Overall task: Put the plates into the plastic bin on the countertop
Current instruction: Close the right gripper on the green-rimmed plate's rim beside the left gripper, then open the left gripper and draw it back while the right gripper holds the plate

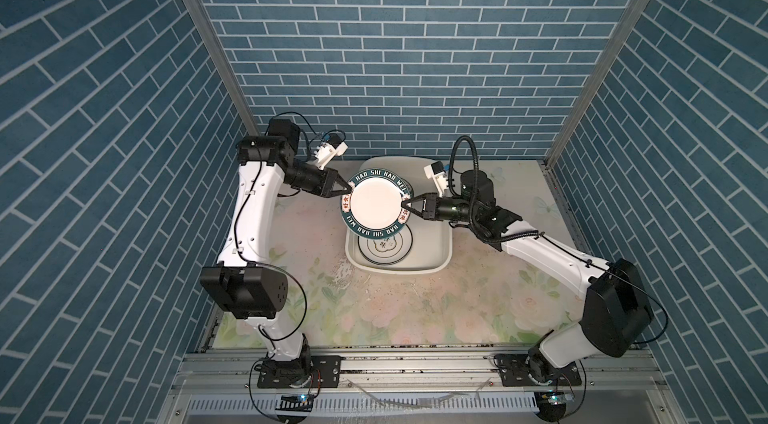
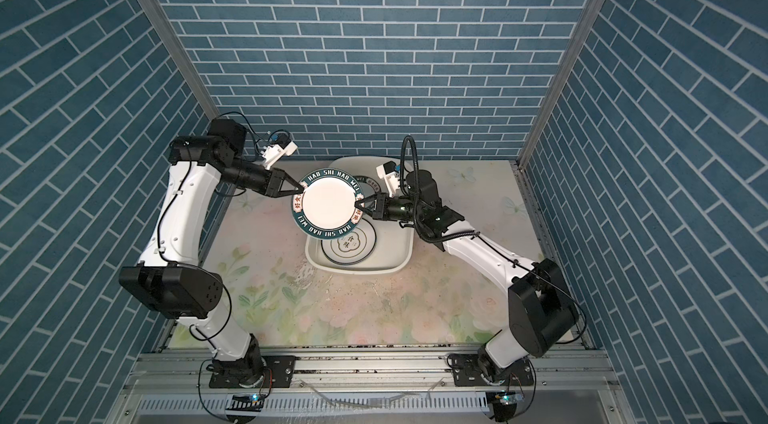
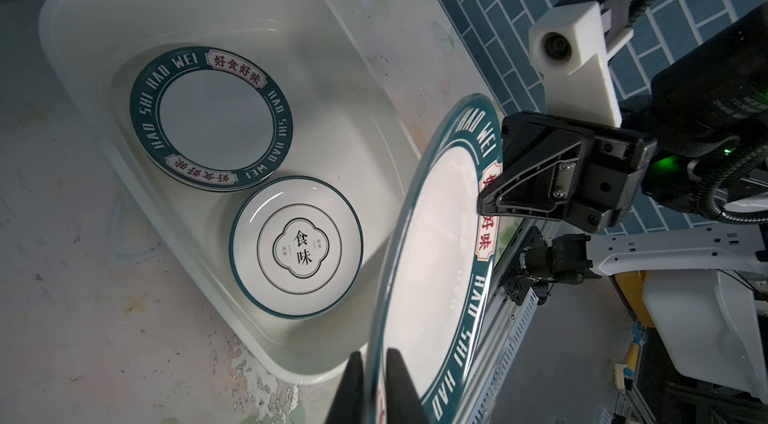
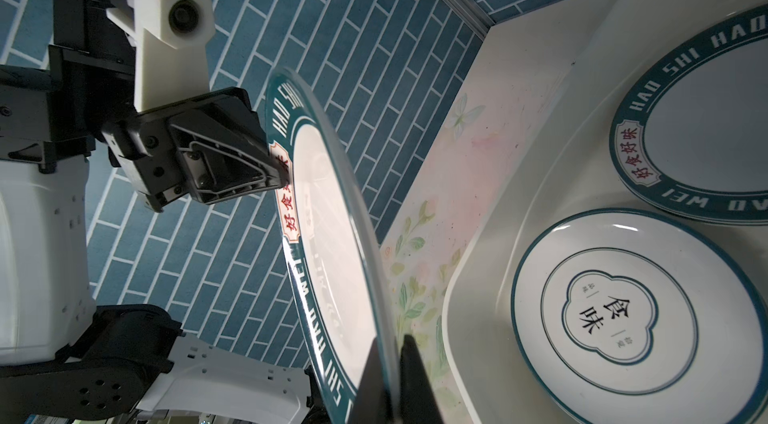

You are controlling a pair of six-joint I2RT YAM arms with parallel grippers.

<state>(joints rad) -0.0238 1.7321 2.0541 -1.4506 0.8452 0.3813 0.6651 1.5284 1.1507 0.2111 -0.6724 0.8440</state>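
White china with a dark green lettered rim, the raised plate (image 1: 376, 203) hangs in the air between the two arms, face up, over the left half of the bin (image 1: 441, 253) and well clear of what lies inside it. The right claw (image 1: 404, 204) is closed tight on the plate's right edge. Its own wrist view shows the rim pinched between the two dark fingers (image 4: 415, 376). The left claw (image 1: 347, 192) has the opposite edge between its jaws, which stand only a little apart, one on either side of the rim. Whether they press on the china or merely flank it, I cannot tell from where I look.

Down inside the bin lie more plates. A small stack (image 3: 210, 118) with the same green lettering sits at the far end, nearest the blue brick wall (image 1: 374, 68). A ringed plate (image 3: 296, 247), white with thin dark circles and a flower-shaped emblem in the middle, lies flat at the near end, just beside the stack. The bin itself stands on the flowered bench (image 1: 374, 309), toward the back, between the two arms.
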